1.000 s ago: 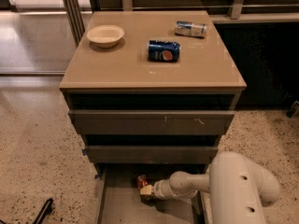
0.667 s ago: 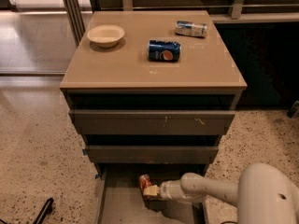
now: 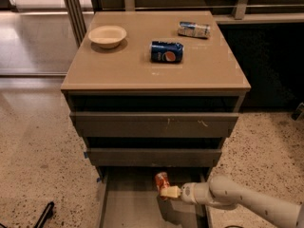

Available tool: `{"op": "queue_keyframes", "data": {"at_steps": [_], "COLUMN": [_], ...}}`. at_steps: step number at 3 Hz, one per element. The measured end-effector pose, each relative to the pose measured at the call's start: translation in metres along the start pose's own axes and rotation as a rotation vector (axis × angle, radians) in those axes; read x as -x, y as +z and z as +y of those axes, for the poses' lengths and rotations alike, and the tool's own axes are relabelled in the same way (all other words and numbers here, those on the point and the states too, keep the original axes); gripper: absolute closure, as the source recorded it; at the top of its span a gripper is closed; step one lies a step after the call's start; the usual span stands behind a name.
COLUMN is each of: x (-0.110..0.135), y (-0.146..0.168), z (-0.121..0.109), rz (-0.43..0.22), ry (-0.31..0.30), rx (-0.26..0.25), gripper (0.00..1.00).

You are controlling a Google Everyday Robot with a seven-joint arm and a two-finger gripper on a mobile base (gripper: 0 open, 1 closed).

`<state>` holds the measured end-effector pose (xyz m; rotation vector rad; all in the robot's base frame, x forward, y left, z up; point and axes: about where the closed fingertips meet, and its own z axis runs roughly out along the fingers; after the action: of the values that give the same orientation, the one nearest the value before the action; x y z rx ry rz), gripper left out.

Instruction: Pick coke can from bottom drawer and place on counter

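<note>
The small red-orange metal coke can (image 3: 162,179) hung tilted above the floor of the shallow grey-brown bottom drawer (image 3: 126,203). The robot's pale gripper (image 3: 169,192) reached in from the right and held the can low down. The flat tan counter (image 3: 142,75) was high above, with bare room in front of the dark blue Pepsi can (image 3: 166,52).
</note>
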<state>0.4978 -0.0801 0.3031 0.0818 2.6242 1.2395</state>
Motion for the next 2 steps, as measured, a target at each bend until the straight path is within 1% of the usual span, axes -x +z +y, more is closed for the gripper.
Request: {"op": "queue_keyframes", "data": {"at_steps": [1, 2], "x": [0.008, 0.015], "y": [-0.035, -0.054], "z": [0.032, 0.073], "rz": [0.004, 0.032], "ry": [-0.038, -0.106], "rx": [0.047, 0.094], "gripper": [1.00, 1.00]}}
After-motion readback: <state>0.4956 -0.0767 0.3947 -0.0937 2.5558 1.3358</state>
